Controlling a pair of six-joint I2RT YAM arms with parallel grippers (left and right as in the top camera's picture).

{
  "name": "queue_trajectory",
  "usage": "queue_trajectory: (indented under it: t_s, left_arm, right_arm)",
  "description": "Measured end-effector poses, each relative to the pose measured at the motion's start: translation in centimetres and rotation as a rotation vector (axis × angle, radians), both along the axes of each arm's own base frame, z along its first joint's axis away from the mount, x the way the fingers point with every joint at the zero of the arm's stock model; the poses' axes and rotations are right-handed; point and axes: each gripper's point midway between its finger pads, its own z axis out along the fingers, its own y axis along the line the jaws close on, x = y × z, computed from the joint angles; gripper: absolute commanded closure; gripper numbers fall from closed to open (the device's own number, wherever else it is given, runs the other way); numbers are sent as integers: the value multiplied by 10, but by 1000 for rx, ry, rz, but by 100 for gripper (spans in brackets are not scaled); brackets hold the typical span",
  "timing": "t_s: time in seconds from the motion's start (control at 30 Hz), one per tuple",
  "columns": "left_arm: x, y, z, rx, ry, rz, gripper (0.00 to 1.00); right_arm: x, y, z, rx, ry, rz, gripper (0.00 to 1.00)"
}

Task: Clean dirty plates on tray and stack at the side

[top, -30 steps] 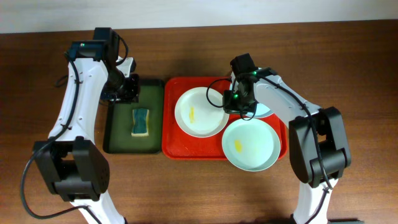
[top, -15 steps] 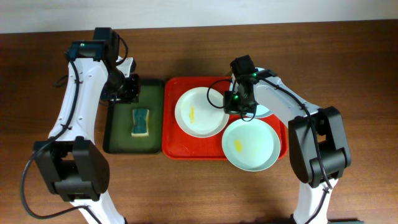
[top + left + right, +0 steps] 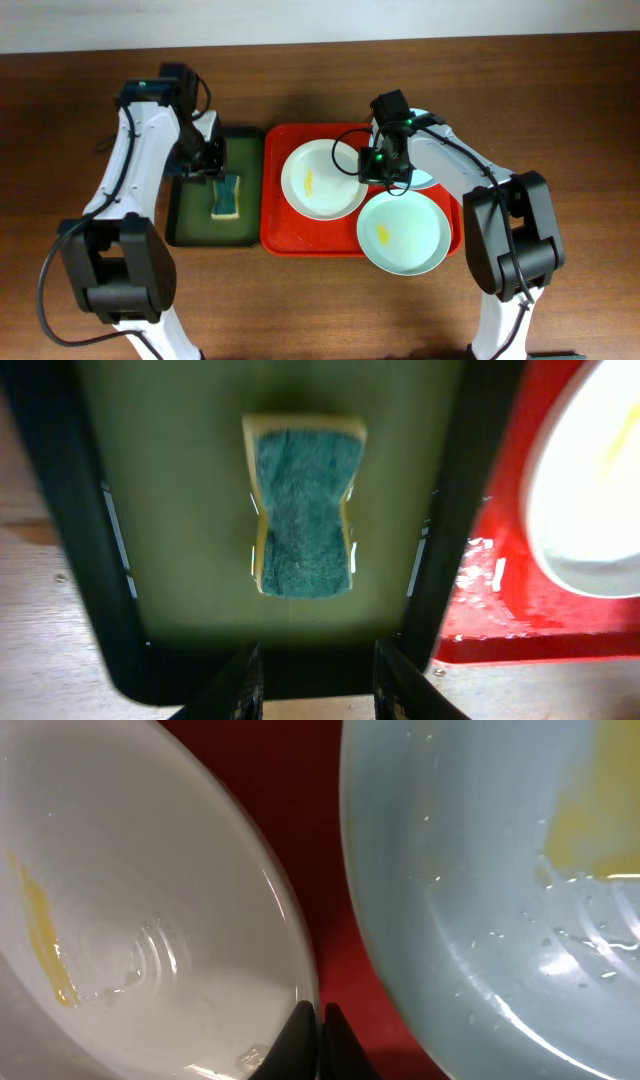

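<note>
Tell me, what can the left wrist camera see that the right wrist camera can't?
Only the left wrist camera shows the sponge lying on the dark green tray, a bit of wooden table, and the left gripper, open. Only the right wrist camera shows a pale blue-green plate with a yellow smear, and the right gripper shut, its tips beside the rim of the white plate. Both show the white plate with its yellow streak and the red tray under it.
</note>
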Motion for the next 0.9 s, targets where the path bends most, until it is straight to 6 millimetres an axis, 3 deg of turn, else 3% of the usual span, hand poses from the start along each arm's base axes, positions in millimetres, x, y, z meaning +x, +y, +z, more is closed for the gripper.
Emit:
queue_trajectory:
  t_s: [0.07,0.1,0.13,0.17,0.27,0.33,0.4,0.5,0.9]
  left_arm:
    - [-14,1,-15,5,53,3,100]
    - [-20,0,-21,0,77,4,77]
    - [-18,-1,-23,-7,69,3,48]
    - [-13,-3,-23,-14,46,2,48]
    - [-11,-4,-23,-18,38,8,76]
    - [-7,-5,-24,-18,22,7,84]
    - [1,-7,-24,-19,-9,7,73]
    - [10,-9,-32,22,-49,49,69]
    - [4,0,-76,95,-73,106,67]
  right_arm:
    - [0,0,0,3,1,1,96]
    - [0,1,0,3,1,1,96]
    - [0,1,0,3,1,0,96]
    - [0,1,0,3,1,1,96]
    - [0,1,0,3,1,1,96]
    - [0,1,0,3,1,1,96]
    - [0,1,0,3,1,1,95]
    - [0,1,0,3,1,0,96]
    - [0,1,0,3,0,1,95]
